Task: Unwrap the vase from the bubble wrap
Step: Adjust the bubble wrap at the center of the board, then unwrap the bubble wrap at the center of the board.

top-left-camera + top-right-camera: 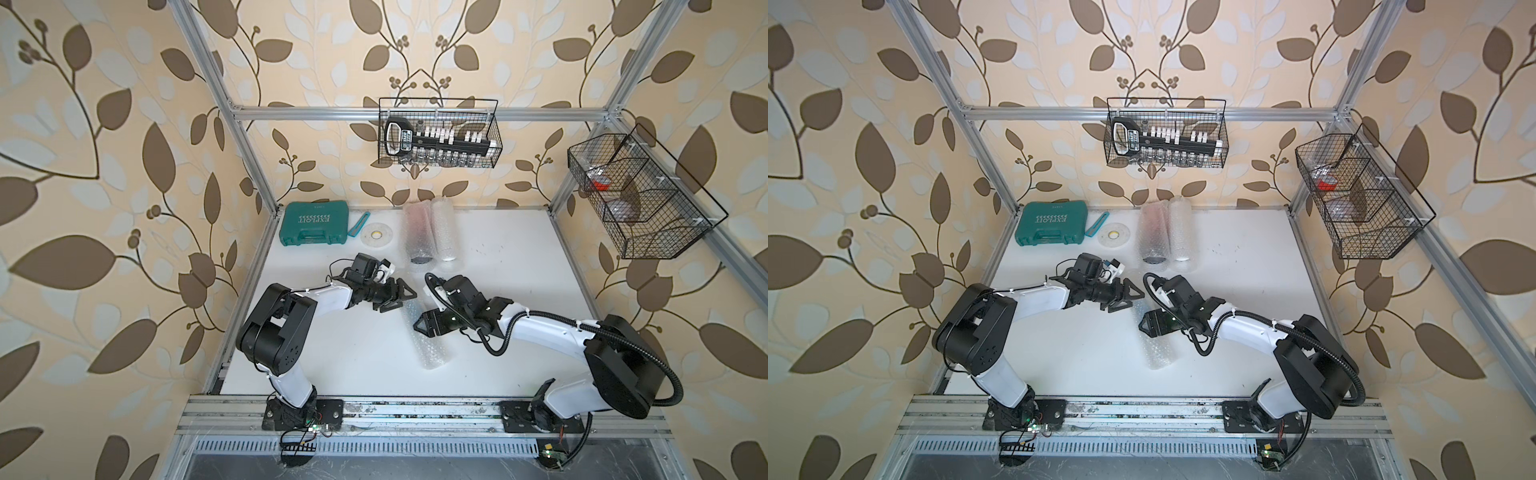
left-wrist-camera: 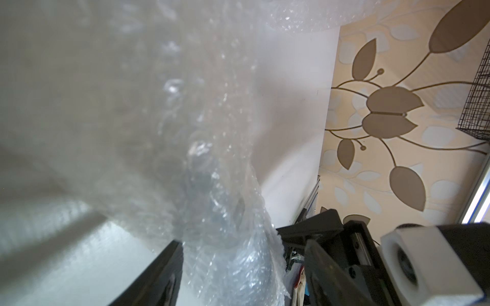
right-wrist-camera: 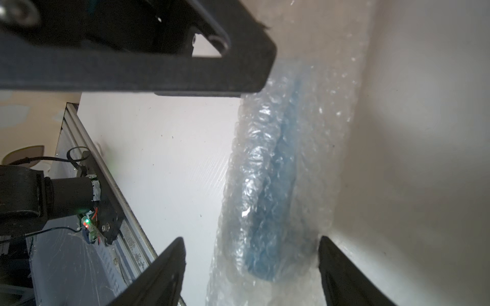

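The bubble wrap (image 1: 428, 345) forms a long clear bundle lying on the white table (image 1: 332, 353), in both top views (image 1: 1156, 349). Through it the vase (image 3: 275, 185) shows as a blue shape in the right wrist view. My left gripper (image 1: 401, 300) is at the bundle's far end. In the left wrist view the wrap (image 2: 228, 265) sits between its fingers (image 2: 159, 275), one touching it and a gap beside the other. My right gripper (image 3: 252, 267) stands open and straddles the middle of the bundle, its fingers (image 3: 342, 275) apart from the wrap.
Two more rolls of bubble wrap (image 1: 419, 237) lie at the back of the table. A green tool case (image 1: 313, 224), a tape roll (image 1: 377, 237) and a teal strip (image 1: 359, 226) are back left. Wire baskets hang on the back rail (image 1: 440, 133) and the right rail (image 1: 636, 195).
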Tool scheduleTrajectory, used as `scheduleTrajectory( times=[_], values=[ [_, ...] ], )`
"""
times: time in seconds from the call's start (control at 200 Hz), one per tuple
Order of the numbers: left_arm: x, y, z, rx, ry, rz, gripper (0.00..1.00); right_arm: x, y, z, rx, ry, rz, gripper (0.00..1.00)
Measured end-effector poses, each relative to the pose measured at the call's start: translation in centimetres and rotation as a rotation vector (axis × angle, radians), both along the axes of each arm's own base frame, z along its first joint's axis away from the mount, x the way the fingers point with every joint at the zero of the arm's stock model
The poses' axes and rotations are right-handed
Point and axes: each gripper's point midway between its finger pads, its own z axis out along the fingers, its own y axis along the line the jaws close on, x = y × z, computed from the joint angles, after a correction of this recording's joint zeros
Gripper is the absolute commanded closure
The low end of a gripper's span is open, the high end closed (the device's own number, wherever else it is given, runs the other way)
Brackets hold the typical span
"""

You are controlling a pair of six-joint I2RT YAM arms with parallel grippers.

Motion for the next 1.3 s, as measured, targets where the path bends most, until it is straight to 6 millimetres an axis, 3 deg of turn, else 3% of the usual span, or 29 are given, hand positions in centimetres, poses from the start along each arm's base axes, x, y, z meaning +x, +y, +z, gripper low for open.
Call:
scheduleTrajectory(
  times=[0.225, 0.44, 0.705, 1.304],
  values=[
    [-0.2, -0.7, 0.4, 0.002, -0.012, -0.033, 0.25, -0.5, 0.3, 0.0, 0.048, 0.033, -0.013, 0.25],
    [-0.8, 0.5, -0.3, 0.091, 0.002, -0.023, 0.16, 0.5, -0.7, -0.5, 0.002, 0.012, -0.091, 0.35],
    [-1.6, 1.7, 1.9, 0.137, -0.065, -0.016, 0.11, 1.5, -1.7, -0.7, -0.049, -0.013, -0.161, 0.44],
    [-3.9, -0.6, -2.0, 0.160, 0.049, -0.058, 0.09, 2.2, -3.9, -0.2, -0.135, -0.053, -0.248, 0.55]
  ],
)
